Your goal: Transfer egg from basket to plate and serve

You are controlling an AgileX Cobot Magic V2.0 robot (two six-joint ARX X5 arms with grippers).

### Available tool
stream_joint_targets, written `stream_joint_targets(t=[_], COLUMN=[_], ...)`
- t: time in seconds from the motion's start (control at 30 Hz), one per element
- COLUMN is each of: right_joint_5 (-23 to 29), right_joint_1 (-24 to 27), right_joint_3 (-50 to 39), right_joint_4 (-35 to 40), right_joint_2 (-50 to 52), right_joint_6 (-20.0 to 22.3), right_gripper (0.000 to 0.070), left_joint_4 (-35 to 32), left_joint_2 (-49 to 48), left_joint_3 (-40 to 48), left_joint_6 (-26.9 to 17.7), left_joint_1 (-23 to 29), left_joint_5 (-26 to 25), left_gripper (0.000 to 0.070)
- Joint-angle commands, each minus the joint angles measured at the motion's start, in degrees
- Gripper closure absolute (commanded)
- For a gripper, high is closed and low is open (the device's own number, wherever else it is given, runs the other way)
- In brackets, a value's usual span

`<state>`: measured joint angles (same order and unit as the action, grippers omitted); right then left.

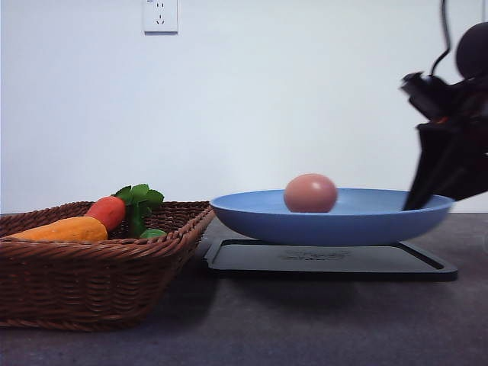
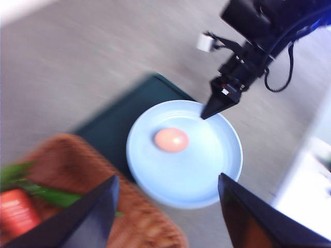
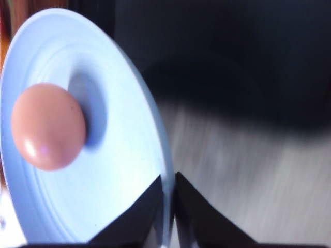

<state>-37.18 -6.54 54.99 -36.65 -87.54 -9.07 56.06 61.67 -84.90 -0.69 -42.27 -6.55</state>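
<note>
The pinkish-brown egg (image 1: 310, 193) (image 2: 171, 140) (image 3: 48, 126) lies near the middle of the light-blue plate (image 1: 343, 221) (image 2: 196, 175) (image 3: 119, 170). My right gripper (image 1: 415, 204) (image 2: 204, 116) (image 3: 169, 206) is shut on the plate's right rim, one finger on each side of the edge. The plate is level over the black tray (image 1: 412, 263) (image 2: 111, 119), lifted clear of it. My left gripper (image 2: 168, 181) hangs open high above the plate and the wicker basket (image 1: 91, 282) (image 2: 67, 160), holding nothing.
In the basket at the left lie a red-orange carrot (image 1: 107, 211) (image 2: 15, 212) with green leaves (image 1: 139, 197) and a long yellow-orange vegetable (image 1: 65, 229). A white wall with an outlet (image 1: 160, 15) stands behind the table. Bare grey tabletop (image 1: 320, 320) runs along the front.
</note>
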Motion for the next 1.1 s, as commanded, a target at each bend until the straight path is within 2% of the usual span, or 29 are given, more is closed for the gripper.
stream_joint_targets(t=[0.0,0.13,0.3,0.63,0.7,0.8,0.93,1.07], right_joint_5=[0.0,0.1,0.2,0.7,1.0,1.3,0.9,-1.6], right_joint_1=[0.3,0.5,0.7,0.9,1.0,1.0,1.7,3.3], right_joint_3=[3.1,8.5,13.9,16.0,16.0,16.0,16.7,20.1], right_joint_4=[1.4,4.8,7.9,10.0,10.0,10.1,9.2,3.1], right_joint_2=[-3.5,-9.9,-17.2,-23.7,-23.7,-23.7,-23.7,-23.1], right_joint_6=[0.7,-1.0,-2.5,-2.7,-2.7,-2.7,-2.7,-2.2], right_gripper=[0.07,0.07,0.07,0.0697,0.0628,0.0484,0.0471,0.0471], left_joint_4=[0.3,1.6,1.6,2.7,2.7,2.7,2.6,2.4], left_joint_2=[-1.0,-4.8,-7.3,-7.2,-7.1,-7.0,-6.7,-6.0], left_joint_3=[-1.0,-1.0,-1.0,-1.0,-1.0,-1.0,-1.0,-1.0], left_joint_6=[0.1,0.2,0.3,0.3,0.3,0.3,0.3,0.2], left_joint_1=[0.3,1.5,1.8,1.8,1.8,1.8,1.8,1.8], left_joint_5=[1.4,3.9,4.3,4.3,4.3,4.3,4.3,4.3], left_gripper=[0.0308,0.0308,0.0308,0.0308,0.0308,0.0308,0.0309,0.031])
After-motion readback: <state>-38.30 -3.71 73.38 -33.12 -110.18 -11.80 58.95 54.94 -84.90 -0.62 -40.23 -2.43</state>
